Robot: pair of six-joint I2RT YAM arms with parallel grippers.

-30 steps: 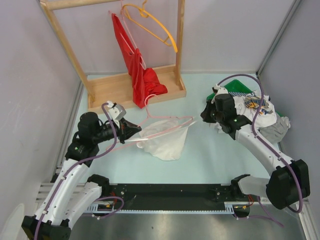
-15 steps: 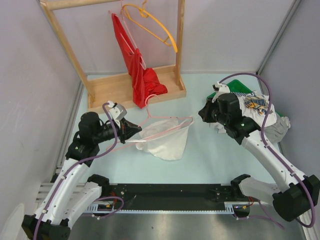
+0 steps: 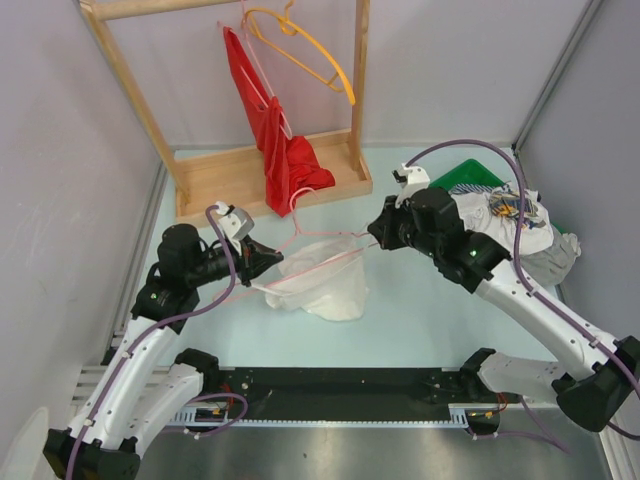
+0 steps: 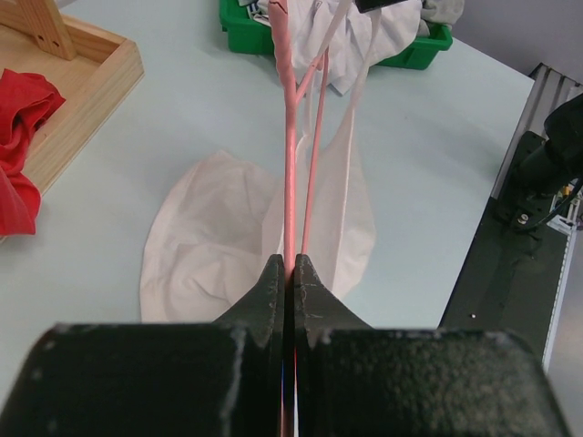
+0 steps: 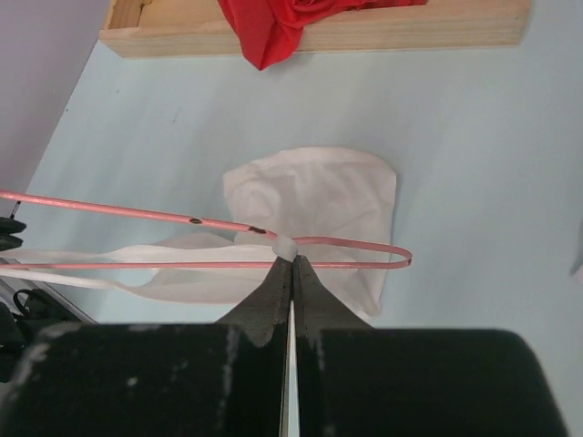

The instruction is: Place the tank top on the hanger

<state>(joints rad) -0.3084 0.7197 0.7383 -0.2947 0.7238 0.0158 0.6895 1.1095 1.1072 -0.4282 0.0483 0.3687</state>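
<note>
From above, the left claw [image 3: 270, 262] is clamped on the left arm of the pale pink hanger [image 3: 318, 262]. The right claw [image 3: 374, 232] is closed at the hanger's right end. The tank top [image 3: 335, 295] sags between the two claws, its lower part resting on the tabletop [image 3: 420, 300], in front of the wooden rack [image 3: 215, 175] with the red garment [image 3: 285, 160].

In the left wrist view, the left claw [image 4: 290, 264] has its jaws shut tight on the hanger [image 4: 290, 155], whose wire runs straight away from it. The tank top [image 4: 209, 246] lies below, its straps rising alongside the wire.

In the right wrist view, the right claw [image 5: 291, 259] pinches a small white bit of tank top [image 5: 319, 196] fabric just against the hanger [image 5: 137, 214] wire, with the rest spread beyond the tips.
</note>
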